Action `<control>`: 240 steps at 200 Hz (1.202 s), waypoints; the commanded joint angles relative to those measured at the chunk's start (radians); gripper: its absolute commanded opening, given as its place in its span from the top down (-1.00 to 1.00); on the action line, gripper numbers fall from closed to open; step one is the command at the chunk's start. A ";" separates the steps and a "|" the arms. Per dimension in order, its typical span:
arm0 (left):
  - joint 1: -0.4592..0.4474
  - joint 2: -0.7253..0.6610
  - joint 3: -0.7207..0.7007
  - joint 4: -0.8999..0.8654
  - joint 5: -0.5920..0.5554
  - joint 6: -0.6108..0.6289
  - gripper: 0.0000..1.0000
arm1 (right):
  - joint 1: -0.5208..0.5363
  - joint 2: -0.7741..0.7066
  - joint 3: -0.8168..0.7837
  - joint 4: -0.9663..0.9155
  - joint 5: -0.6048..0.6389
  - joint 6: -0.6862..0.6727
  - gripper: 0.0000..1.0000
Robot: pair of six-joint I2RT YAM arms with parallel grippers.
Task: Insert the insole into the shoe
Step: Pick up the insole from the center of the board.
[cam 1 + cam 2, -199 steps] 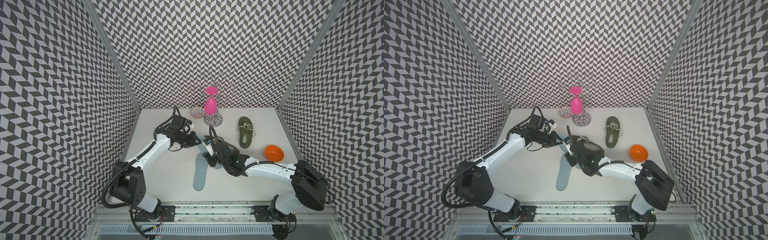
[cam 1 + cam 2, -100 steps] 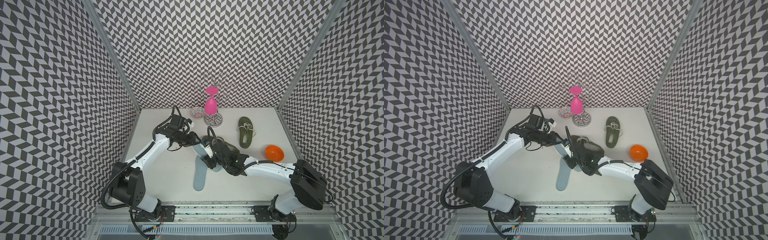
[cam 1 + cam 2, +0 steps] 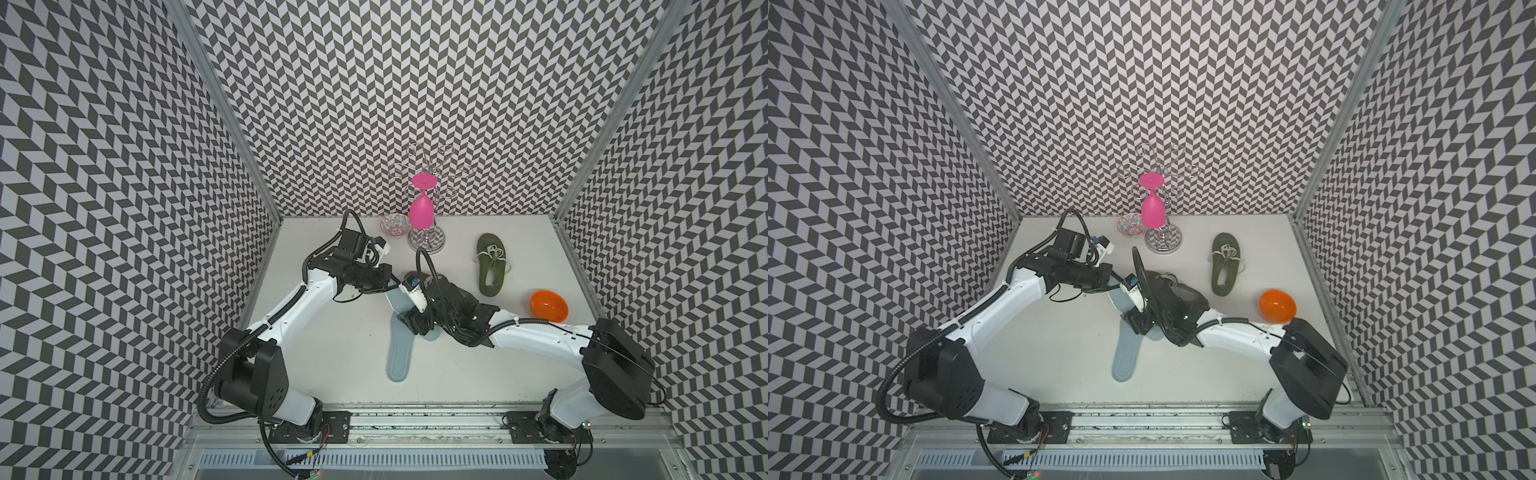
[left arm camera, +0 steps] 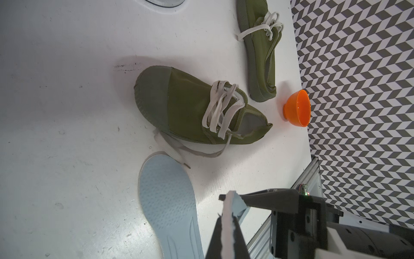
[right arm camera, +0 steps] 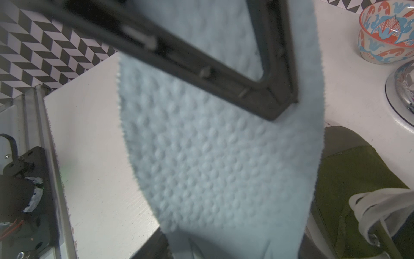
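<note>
- Lying flat near the front centre of the worktop is a pale blue spare insole. It runs lengthwise from front to back, with nothing gripping it.
- Right gripper sits just beyond that piece, over its far end. In the right wrist view its fingers stand spread on either side of the held insole. One fingertip of the left gripper lies against the dimpled face.
- Held insole, pale blue, shows in both top views as a band slanting between the two grippers. It crosses the far end of the spare insole. It is held well clear of the worktop.
- Left gripper is pressed together on the thin edge of the held insole, at its far left end.
- Olive shoe, with white laces, lies just right of the held insole, largely under the right arm in the top views. Its opening shows nothing inside it. One loose lace trails onto the toe of the spare insole.
- Orange bowl stands near the right edge of the worktop, apart from both shoes.
- Second olive shoe lies further back, right of centre.
- Patterned bowl stands at the back edge, just left of a wire glass rack.
- Pink goblet hangs upside down from that rack.
</note>
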 commanded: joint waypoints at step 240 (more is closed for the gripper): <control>0.034 -0.067 0.038 -0.089 -0.001 -0.057 1.00 | 0.004 0.030 0.029 0.148 0.009 -0.104 -0.61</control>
